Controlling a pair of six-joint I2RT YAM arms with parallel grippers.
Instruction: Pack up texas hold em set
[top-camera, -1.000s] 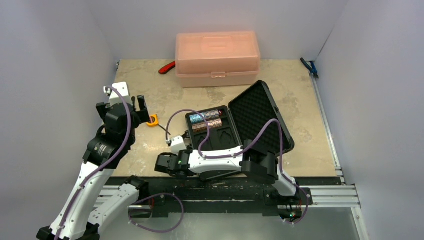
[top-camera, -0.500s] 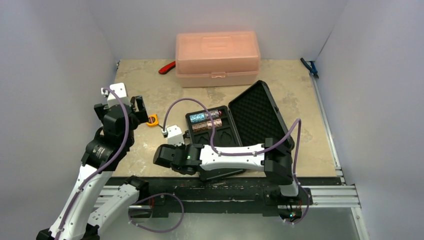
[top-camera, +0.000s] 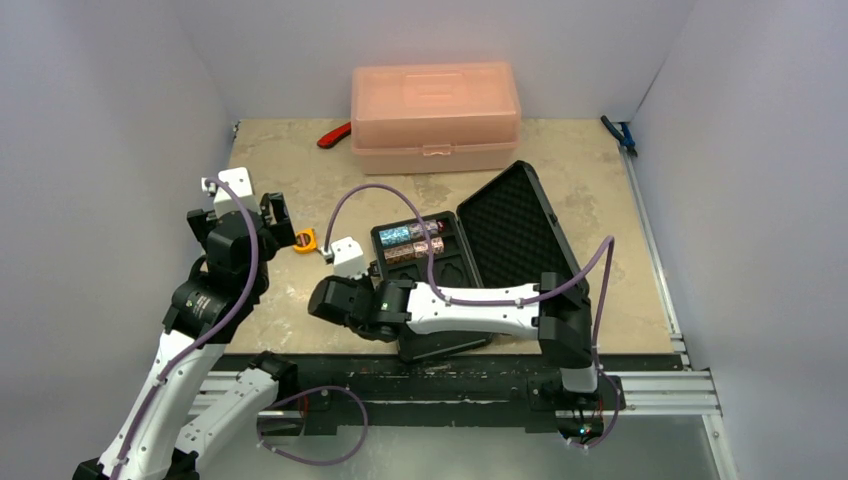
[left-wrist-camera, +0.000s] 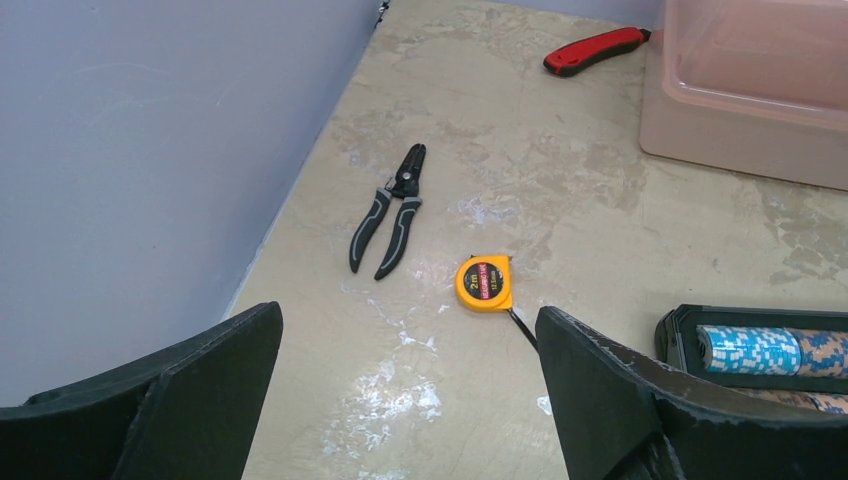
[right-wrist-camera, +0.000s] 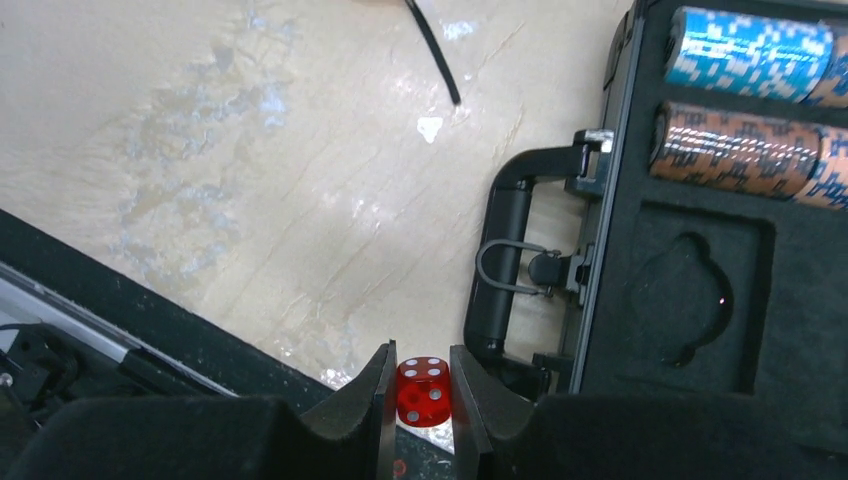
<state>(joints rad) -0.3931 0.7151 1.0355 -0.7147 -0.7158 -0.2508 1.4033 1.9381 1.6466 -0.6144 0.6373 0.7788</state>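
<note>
The black foam-lined briefcase (top-camera: 520, 230) lies open mid-table, its lid tilted back to the right. Blue (right-wrist-camera: 748, 52) and reddish-brown (right-wrist-camera: 735, 148) chip stacks lie in its top slots, above a bare foam recess (right-wrist-camera: 690, 300). My right gripper (right-wrist-camera: 422, 378) is shut on a small red die (right-wrist-camera: 423, 391), held above the table's front edge just left of the case handle (right-wrist-camera: 500, 270). From above, that gripper (top-camera: 325, 300) sits left of the case. My left gripper (left-wrist-camera: 408, 318) hangs open and holds nothing, high over the left of the table (top-camera: 272, 215).
A translucent pink box (top-camera: 435, 117) stands at the back, with a red utility knife (left-wrist-camera: 595, 50) left of it. A yellow tape measure (left-wrist-camera: 485, 283) and black pliers (left-wrist-camera: 390, 210) lie near the left wall. Blue pliers (top-camera: 620, 135) lie at the far right edge.
My right arm has lifted and carried the die a little away from the front rail, toward the case's left side. The left arm has drifted slightly left.
</note>
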